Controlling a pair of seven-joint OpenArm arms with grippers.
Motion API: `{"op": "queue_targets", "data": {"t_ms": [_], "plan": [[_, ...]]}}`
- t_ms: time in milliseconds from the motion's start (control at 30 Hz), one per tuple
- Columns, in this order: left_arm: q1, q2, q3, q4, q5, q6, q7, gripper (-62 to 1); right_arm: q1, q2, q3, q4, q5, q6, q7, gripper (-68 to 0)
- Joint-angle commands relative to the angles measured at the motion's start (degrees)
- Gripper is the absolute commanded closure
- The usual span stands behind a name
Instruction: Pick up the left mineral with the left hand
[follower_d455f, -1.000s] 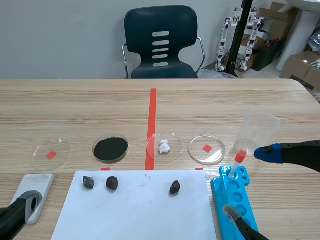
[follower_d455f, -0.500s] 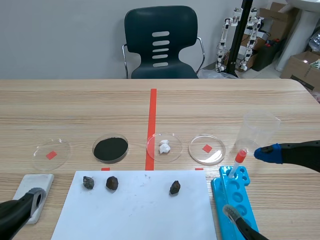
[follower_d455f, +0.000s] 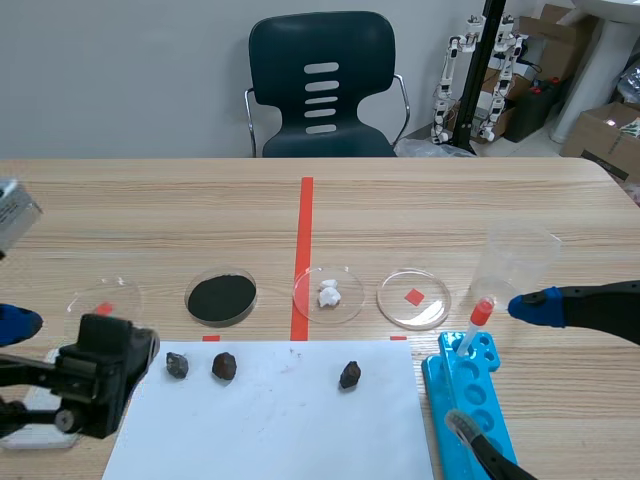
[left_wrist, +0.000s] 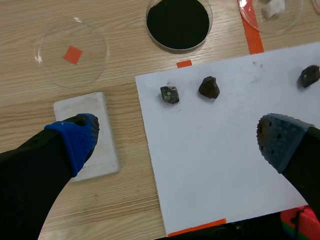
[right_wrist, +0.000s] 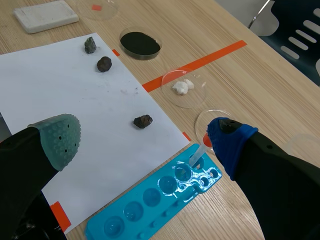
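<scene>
Scene view: mineral (follower_d455f: 177, 365) near paper (follower_d455f: 280, 420) edge.

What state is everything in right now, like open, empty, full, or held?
Left gripper: fingers open, holding nothing.
Right gripper: fingers open, holding nothing.
Left mineral: lying on the paper, not gripped.
Dark dish: filled with black powder.
Middle dish: holds white lumps.
Plastic cup: upright, empty.
Dropper: leaning in the blue tray.

Setting: robotics laboratory.
Bench: petri dishes (follower_d455f: 432, 306), blue tube rack (follower_d455f: 480, 402), plastic beaker (follower_d455f: 517, 262).
Background: small humanoid robots (follower_d455f: 452, 78), cardboard boxes (follower_d455f: 602, 135).
</scene>
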Motion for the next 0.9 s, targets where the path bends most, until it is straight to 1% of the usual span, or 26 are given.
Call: {"op": "queue_targets", "data": {"t_ms": [0,100,133,233,333,400,500,667,867], "plan": [[-1.14,-0.98,1.49,0.61,-0.31,3.76,0.74,-62.3,0.04,0.02,0.04,0.31,0.61,-0.02,0.61,-52.9],[-4.11,-1.4,5.2,0.61,-0.28,11.85,3.39,-62.3,0.04,0.02,0.04,0.31,0.61,-0.02,0.61,-52.9],[-5.05,-1.4,6.25,0.61,-0.26,13.53,4.24,-62.3,0.04,0.02,0.04,0.31,0.61,-0.02,0.61,-52.9],[-8.31,-1.36,8.7,0.02,-0.31,16.46,6.43,-62.3,0.04,0.02,0.04,0.31,0.61,-0.02,0.61,-52.9],[-11.34,-1.38,10.25,-1.9,-0.24,22.8,9.79,-62.3,0.04,0.02,0.04,0.31,0.61,-0.02,0.61,-52.9],[-13.29,-1.4,11.1,-4.39,-0.28,25.24,11.43,-62.3,0.04,0.02,0.04,0.31,0.61,-0.02,0.61,-52.9],[-16.41,-1.38,12.63,-9.22,-0.31,27.02,13.18,-62.3,0.04,0.02,0.04,0.31,0.61,-0.02,0.61,-52.9],[-21.59,-1.38,16.17,-15.69,-0.31,26.99,13.29,-62.3,0.04,0.02,0.04,0.31,0.61,-0.02,0.61,-52.9],[-26.8,-1.27,19.56,-19.52,-0.31,27.02,13.31,-62.3,0.04,0.02,0.04,0.31,0.61,-0.02,0.61,-52.9]]}}
